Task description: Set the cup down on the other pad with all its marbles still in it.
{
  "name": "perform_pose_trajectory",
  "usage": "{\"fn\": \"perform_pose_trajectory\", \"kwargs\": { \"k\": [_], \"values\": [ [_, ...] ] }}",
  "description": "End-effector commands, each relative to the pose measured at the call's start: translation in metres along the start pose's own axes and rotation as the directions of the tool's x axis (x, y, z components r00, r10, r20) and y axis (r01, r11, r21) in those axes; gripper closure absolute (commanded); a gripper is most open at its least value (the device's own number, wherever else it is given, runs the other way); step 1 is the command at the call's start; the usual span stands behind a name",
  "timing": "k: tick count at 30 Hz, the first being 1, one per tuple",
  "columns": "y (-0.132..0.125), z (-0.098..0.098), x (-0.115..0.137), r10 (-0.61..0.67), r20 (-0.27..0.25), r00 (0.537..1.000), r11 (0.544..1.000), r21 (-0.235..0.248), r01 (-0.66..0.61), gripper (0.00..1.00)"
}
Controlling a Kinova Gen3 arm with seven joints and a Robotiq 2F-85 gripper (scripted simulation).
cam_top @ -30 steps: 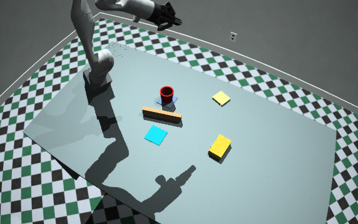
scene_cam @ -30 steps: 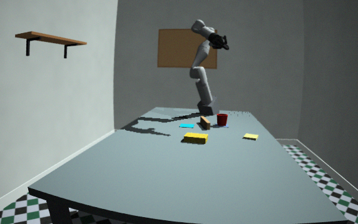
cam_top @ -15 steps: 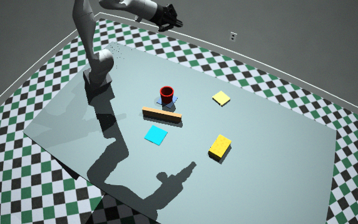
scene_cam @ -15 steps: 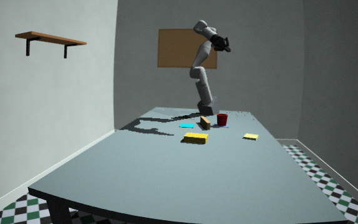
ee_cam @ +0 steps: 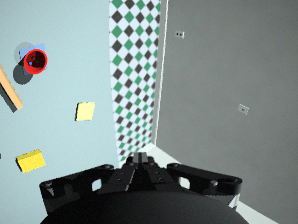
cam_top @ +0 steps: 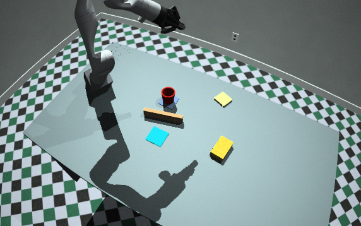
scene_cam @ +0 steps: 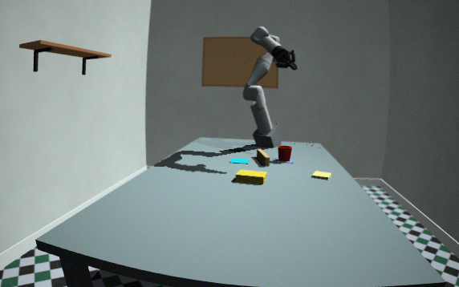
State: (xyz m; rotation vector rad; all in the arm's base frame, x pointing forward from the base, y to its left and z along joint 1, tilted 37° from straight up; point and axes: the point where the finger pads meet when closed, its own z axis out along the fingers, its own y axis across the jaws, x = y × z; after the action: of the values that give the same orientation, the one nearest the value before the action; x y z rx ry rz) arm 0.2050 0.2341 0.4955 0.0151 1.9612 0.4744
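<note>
High above the desk's far edge, the gripper (cam_top: 177,26) hangs with its fingers closed on nothing. Mid-desk, the red cup (cam_top: 168,95) stands on a blue pad (cam_top: 173,101), the rail (cam_top: 163,115) between it and the cyan pad (cam_top: 157,136).

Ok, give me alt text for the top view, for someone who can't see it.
A red cup stands on a blue pad on a grey table, with a wooden rail between it and a cyan pad. The arm's shut, empty end effector is raised far from the cup.
</note>
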Motion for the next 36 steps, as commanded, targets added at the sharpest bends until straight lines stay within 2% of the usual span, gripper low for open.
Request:
{"fn": "perform_pose_trajectory", "kwargs": {
  "k": [1, 7, 8, 17, 18, 24, 25, 34, 35, 36],
  "values": [
    [-0.003, 0.009, 0.005, 0.028, -0.008, 1.0, 0.999, 0.025, -0.028, 1.0],
    [-0.003, 0.009, 0.005, 0.028, -0.008, 1.0, 0.999, 0.025, -0.028, 1.0],
    [-0.006, 0.019, 0.01, 0.057, -0.016, 0.998, 0.997, 0.051, -0.056, 1.0],
    [-0.006, 0.019, 0.01, 0.057, -0.016, 0.998, 0.997, 0.051, -0.056, 1.0],
    [-0.01, 0.028, 0.016, 0.086, -0.023, 0.996, 0.993, 0.078, -0.084, 1.0],
    [-0.01, 0.028, 0.016, 0.086, -0.023, 0.996, 0.993, 0.078, -0.084, 1.0],
    [-0.015, 0.037, 0.021, 0.116, -0.028, 0.993, 0.988, 0.104, -0.112, 1.0],
    [-0.015, 0.037, 0.021, 0.116, -0.028, 0.993, 0.988, 0.104, -0.112, 1.0],
    [-0.019, 0.046, 0.026, 0.145, -0.031, 0.989, 0.981, 0.131, -0.14, 1.0],
    [-0.019, 0.046, 0.026, 0.145, -0.031, 0.989, 0.981, 0.131, -0.14, 1.0]
  ]
}}
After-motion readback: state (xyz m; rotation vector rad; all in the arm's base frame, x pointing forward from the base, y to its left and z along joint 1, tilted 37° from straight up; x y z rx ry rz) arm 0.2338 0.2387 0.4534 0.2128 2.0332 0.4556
